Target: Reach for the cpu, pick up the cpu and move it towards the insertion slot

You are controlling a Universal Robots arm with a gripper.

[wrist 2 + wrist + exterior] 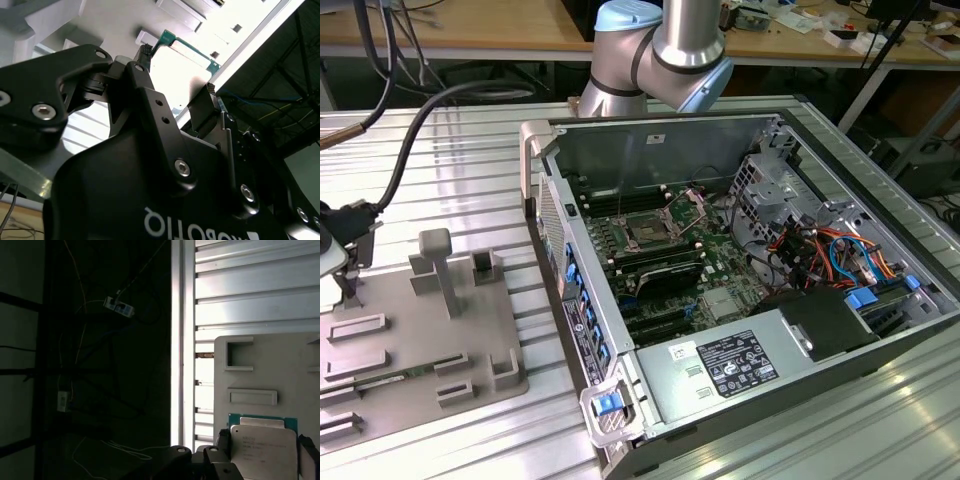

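Note:
The cpu, a silvery square chip with a thin green rim, sits between my gripper's black fingers in both wrist views. The fingers rest against its two opposite edges, so the gripper is shut on it. In the second wrist view the cpu glares white between the fingertips. In the exterior view my gripper is at the far left, over the grey tray. Whether the chip is clear of the tray I cannot tell. The insertion slot lies inside the open computer case, near the exterior view's middle.
The case's tall side wall stands between the tray and the motherboard. Grey posts and blocks rise from the tray. A thick black cable hangs over the ribbed metal table. Inside the case are a power supply and drive cables.

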